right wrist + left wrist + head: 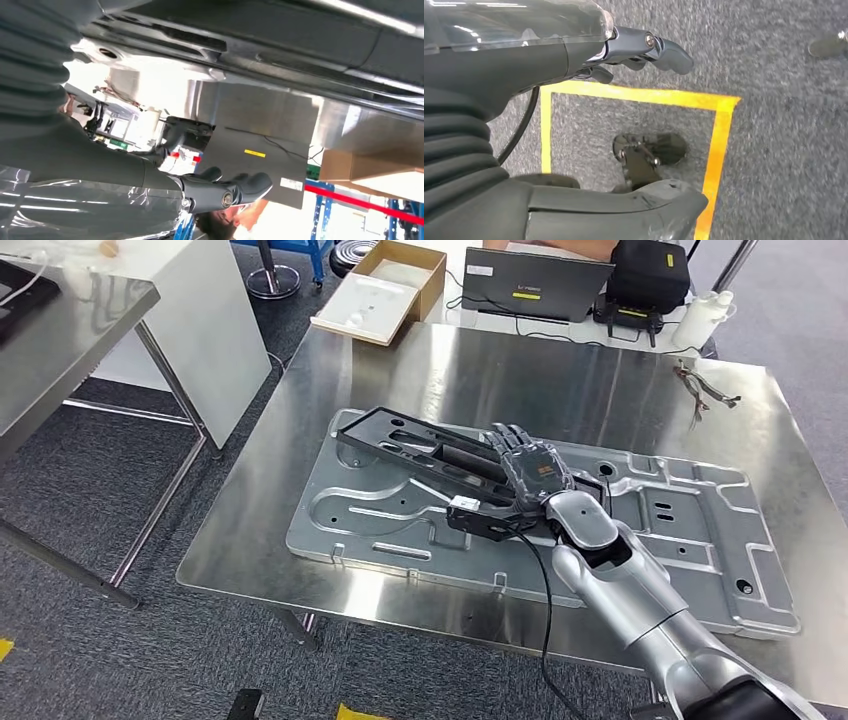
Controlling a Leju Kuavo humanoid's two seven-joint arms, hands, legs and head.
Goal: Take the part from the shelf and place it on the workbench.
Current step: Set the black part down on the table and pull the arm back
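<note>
The black frame-shaped part point(420, 455) lies flat on a large stamped metal plate point(700, 540) on the steel workbench point(480, 370). My right hand point(530, 470) reaches over the part's near right end, back up, fingers stretched out along it. In the right wrist view the part point(280, 25) runs along one side, and the fingers point(225, 192) stand apart from it with background showing between them. My left hand point(524, 60) hangs over grey carpet with a yellow taped square, fingers apart and holding nothing.
At the bench's far edge stand a laptop point(535, 285), a black bag point(650, 275) and a white bottle point(705, 310). A wire bundle point(705, 388) lies at the far right. An open cardboard box point(385, 290) sits far left, and a second steel table point(70, 340) stands left.
</note>
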